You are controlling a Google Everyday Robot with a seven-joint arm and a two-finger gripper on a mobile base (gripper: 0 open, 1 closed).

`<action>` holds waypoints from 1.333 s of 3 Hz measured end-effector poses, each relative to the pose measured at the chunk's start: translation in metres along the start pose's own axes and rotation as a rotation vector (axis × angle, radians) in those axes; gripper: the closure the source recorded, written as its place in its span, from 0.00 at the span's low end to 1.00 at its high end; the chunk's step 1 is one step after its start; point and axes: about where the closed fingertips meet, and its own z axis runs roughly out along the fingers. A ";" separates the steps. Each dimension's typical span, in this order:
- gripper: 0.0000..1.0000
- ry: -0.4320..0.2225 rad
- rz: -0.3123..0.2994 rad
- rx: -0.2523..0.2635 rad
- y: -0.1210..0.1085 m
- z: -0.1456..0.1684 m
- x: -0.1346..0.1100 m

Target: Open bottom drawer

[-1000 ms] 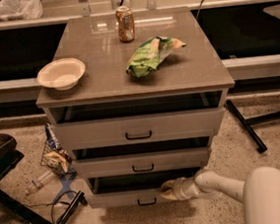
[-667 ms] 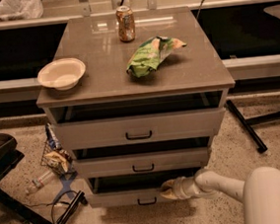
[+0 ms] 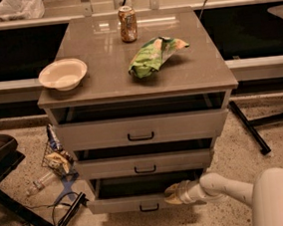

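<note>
The bottom drawer [image 3: 120, 205] is the lowest of three grey-beige drawers, with a low flat front and a small black bar handle [image 3: 149, 207]. It stands pulled out, with a dark gap above its front panel. My gripper [image 3: 171, 194] reaches in from the lower right on a white arm. It sits at the top edge of the drawer front, just right of and above the handle. The middle drawer [image 3: 144, 163] and top drawer [image 3: 140, 130] also stand slightly out.
On the cabinet top [image 3: 102, 73] are a white bowl [image 3: 62, 74], a soda can [image 3: 128, 24] and a green chip bag [image 3: 155, 55]. Litter and a bottle [image 3: 51, 166] lie on the floor at left. A dark stand [image 3: 0, 153] is far left; table legs [image 3: 250, 129] at right.
Little has changed. The gripper stays at the top edge of the bottom drawer's front, and the drawer stands out a little further than before.
</note>
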 end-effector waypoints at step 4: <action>1.00 0.076 0.061 -0.042 0.039 -0.022 0.037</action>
